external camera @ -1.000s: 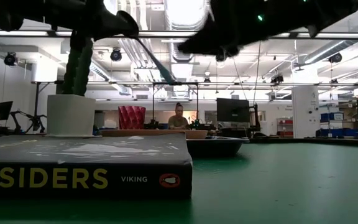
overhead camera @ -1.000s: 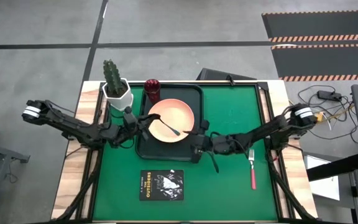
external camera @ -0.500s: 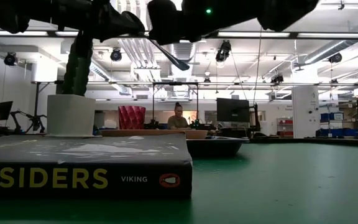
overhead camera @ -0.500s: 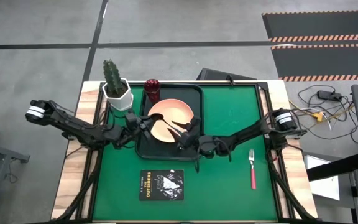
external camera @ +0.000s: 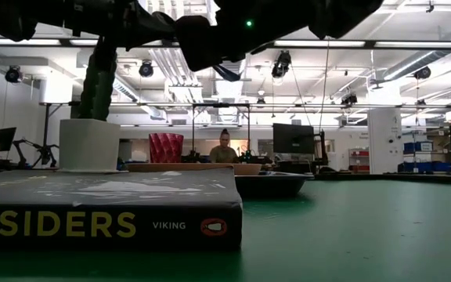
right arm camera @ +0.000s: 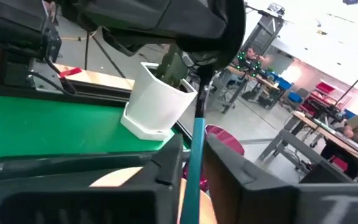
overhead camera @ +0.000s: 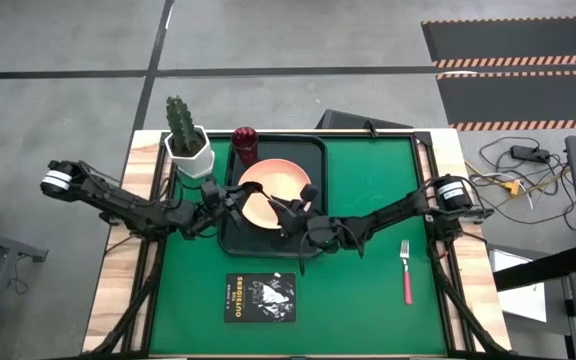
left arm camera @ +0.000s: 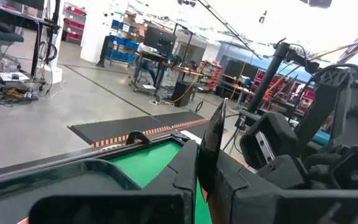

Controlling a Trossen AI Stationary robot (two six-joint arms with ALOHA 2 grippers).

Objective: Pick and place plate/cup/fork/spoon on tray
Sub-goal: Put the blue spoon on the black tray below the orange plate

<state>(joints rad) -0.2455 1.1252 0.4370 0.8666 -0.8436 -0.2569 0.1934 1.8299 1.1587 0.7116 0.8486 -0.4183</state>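
The teal-handled spoon (overhead camera: 271, 203) hangs over the peach plate (overhead camera: 268, 182), which lies in the dark tray (overhead camera: 313, 150). My left gripper (overhead camera: 240, 198) is shut on the spoon's bowl end. My right gripper (overhead camera: 290, 212) has reached in from the right and stands closed around the handle. The maroon cup (overhead camera: 245, 145) stands in the tray's far left corner. The red-handled fork (overhead camera: 406, 270) lies flat on the green mat at the right. My left gripper pinches the spoon's dark bowl (left arm camera: 213, 143) edge-on between its two fingers, coming level from the table's left. The spoon is lifted clear of the plate. My right gripper has the teal handle (right arm camera: 194, 149) between its two fingers, coming from the table's right. The handle runs on toward my left gripper (right arm camera: 197, 56).
A cactus in a white pot (overhead camera: 186, 140) stands just left of the tray. A black book (overhead camera: 260, 297) lies on the mat near the front edge. A person (external camera: 225, 147) sits far off in the room behind the table.
My right gripper has gone toward the table's left, from beside the tray's right rim to over the plate, up to the spoon's handle. My left gripper has kept the spoon lifted in nearly the same place.
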